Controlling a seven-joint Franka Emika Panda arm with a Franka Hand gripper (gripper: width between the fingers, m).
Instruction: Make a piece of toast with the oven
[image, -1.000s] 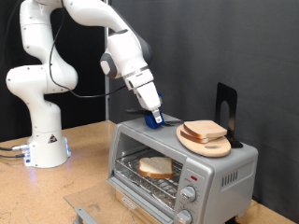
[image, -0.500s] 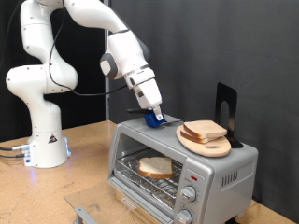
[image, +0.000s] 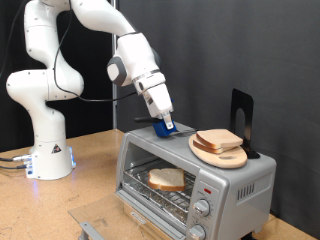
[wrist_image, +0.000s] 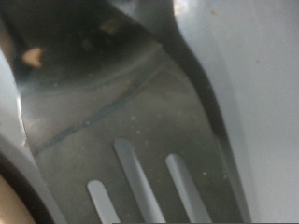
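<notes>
A: One slice in the box — the piece of toast (image: 166, 179) lies flat on the wire rack (image: 160, 190) inside the oven (image: 195, 178), pale crumb with a tan crust round it, seen through the front opening.

B: And the spares?

A: Two more slices (image: 219, 140), as far as I can count them, stacked on the round wooden board (image: 222, 153) that sits on the oven's roof, at about two o'clock from the toast.

B: Knobs?

A: Two round knobs (image: 201, 219), one above the other at the front right, with a small red light (image: 204, 190) over them. Any lettering on the panel is too small to read.

B: Where's the gripper?

A: The gripper (image: 166, 126) is down at the oven's top rear edge, at roughly nine o'clock from the board — pale fingertips (image: 163, 128) at a blue block, touching or just above the metal. Whether they're spread or pressed together, I cannot tell.

B: The wrist view?

A: Blurred — a dark metal blade with three slots (wrist_image: 140, 182), very close up, and a bright surface beside it. One black stand (image: 241, 120) is upright behind the board.
</notes>
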